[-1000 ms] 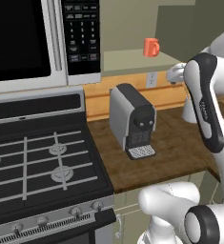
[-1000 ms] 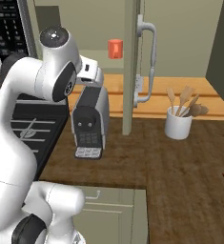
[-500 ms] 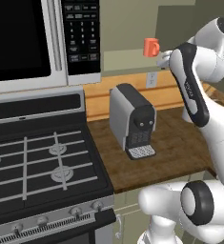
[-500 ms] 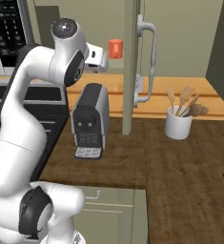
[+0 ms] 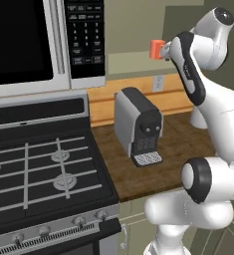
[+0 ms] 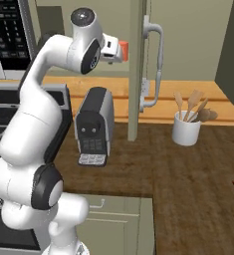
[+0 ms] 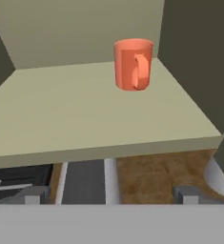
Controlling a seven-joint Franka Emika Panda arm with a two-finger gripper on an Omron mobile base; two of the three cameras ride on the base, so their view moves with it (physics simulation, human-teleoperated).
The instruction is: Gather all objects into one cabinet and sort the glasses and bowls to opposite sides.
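Hand view, gripper (image 7: 111, 194): two dark tips low in the picture, set wide apart with nothing between them; they sit below the front edge of the cabinet shelf (image 7: 85, 119).
Orange-red mug (image 7: 133, 64): upright on the shelf, toward its back right, handle turned to the camera, well clear of the tips.
Hidden or cut off: in the left base view the mug (image 5: 157, 48) is half covered by the arm; in the right base view the mug (image 6: 123, 49) shows as a sliver beside the hand. The cabinet's inner walls are cropped at both sides of the hand view.
Microwave (image 5: 44, 42): left of the mug, above the stove (image 5: 39, 169).
Coffee machine (image 5: 138, 124): on the wooden counter (image 6: 188, 169), below the mug.
Cabinet door (image 6: 134, 69): open, edge-on, just right of the mug; curved grey handle (image 6: 156, 64) on it.
Utensil crock (image 6: 186, 127): farther right, on the counter, holding wooden spoons.
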